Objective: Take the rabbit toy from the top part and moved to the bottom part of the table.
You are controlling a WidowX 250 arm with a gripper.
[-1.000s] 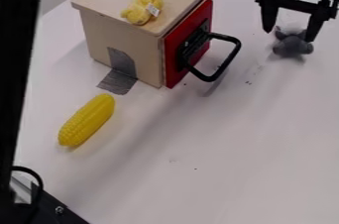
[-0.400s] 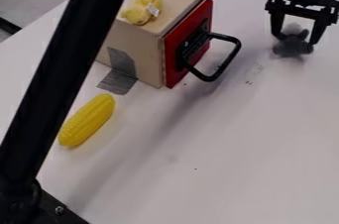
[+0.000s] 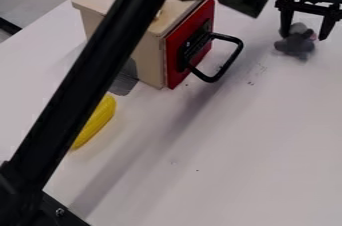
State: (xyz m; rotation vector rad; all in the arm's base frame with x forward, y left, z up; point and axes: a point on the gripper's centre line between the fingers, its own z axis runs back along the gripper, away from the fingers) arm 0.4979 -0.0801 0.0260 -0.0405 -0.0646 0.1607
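Note:
The grey plush toy [image 3: 294,46] rests on the white table at the upper right, with a small pink patch showing on its right side. Over it hangs the black gripper [image 3: 304,37], coming from the top edge, its fingers apart. The left fingertip is by the toy's upper left and the right one stands just off its right side, with a gap visible there.
A wooden box [image 3: 148,60] with a red door [image 3: 190,45] and black handle [image 3: 230,62] stands at upper left. The yellow corn [image 3: 97,121] lies below it, partly hidden by the arm's long black link [image 3: 83,90].
The arm's link has swung right across the box and corn, covering the yellow toy on the box. The gripper has shifted slightly right, and the grey toy has turned a little.

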